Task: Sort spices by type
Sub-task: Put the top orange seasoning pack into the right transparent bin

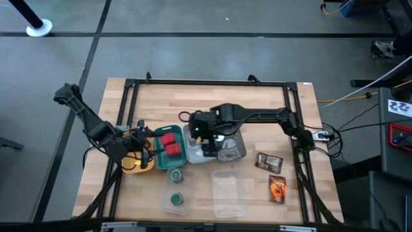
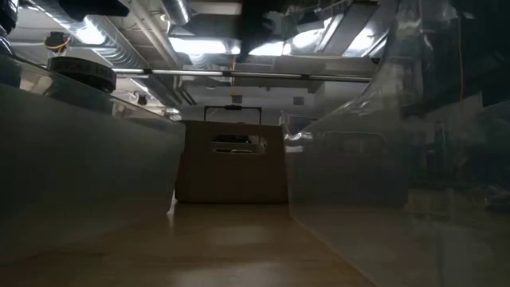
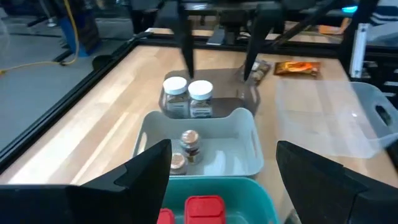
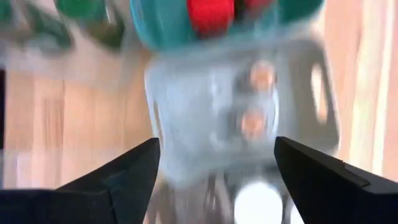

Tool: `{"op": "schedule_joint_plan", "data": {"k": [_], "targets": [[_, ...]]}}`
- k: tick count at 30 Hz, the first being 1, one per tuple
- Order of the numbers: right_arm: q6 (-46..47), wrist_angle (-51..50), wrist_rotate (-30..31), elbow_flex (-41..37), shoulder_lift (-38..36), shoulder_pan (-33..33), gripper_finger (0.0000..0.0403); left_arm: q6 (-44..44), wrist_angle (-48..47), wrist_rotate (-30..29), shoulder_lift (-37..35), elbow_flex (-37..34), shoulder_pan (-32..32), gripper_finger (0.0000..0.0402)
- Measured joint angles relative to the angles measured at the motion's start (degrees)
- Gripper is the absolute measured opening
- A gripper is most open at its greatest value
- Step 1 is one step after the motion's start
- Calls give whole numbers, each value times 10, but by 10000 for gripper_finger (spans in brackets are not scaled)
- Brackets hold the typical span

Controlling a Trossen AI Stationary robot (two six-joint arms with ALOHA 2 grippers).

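Note:
Two brown-capped jars (image 3: 188,144) stand in a pale tray (image 3: 249,163), and two white-capped jars (image 3: 188,96) stand in the grey tray (image 3: 245,102) to the right of it. Red boxes (image 1: 170,145) lie in the teal tray (image 1: 159,156). Two green-capped jars (image 1: 176,175) stand near the front edge. A brown pouch (image 1: 268,161) and an orange-red pouch (image 1: 277,188) lie flat on the table's right. My right gripper (image 4: 217,174) hangs open above the pale tray, pointing steeply down, holding nothing. My left gripper (image 3: 224,186) is open and holds nothing, above the yellow tray (image 1: 132,169), pointing across the teal tray.
A clear plastic container stands at the table's front, right of the green-capped jars. A clear container (image 3: 373,118) stands nearby. A black frame (image 1: 206,82) rims the table. Bare wood lies along the far side behind the trays.

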Motion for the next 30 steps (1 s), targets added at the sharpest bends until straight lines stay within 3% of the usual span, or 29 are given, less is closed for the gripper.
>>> {"op": "schedule_joint_plan", "data": {"k": [5, 11, 15, 18, 22, 26, 30], "targets": [[21, -165, 0, 0, -8, 7, 317, -5, 13, 2, 6, 0, 20, 274], [7, -160, -35, -40, -30, 42, 317, -32, 12, 7, 5, 0, 22, 274], [2, -159, -25, -78, -63, 75, 317, -43, 12, 7, 5, 0, 22, 274], [22, -161, 20, -131, -100, 96, 317, -47, 11, 7, 5, 0, 22, 274], [117, -157, 82, -231, -166, 119, 317, -55, 11, 7, 5, 0, 22, 274], [235, -122, 83, -342, -238, 148, 317, -53, 11, 7, 5, 0, 22, 274], [252, -113, 80, -402, -283, 166, 317, -47, 11, 7, 5, 0, 22, 274]]}}
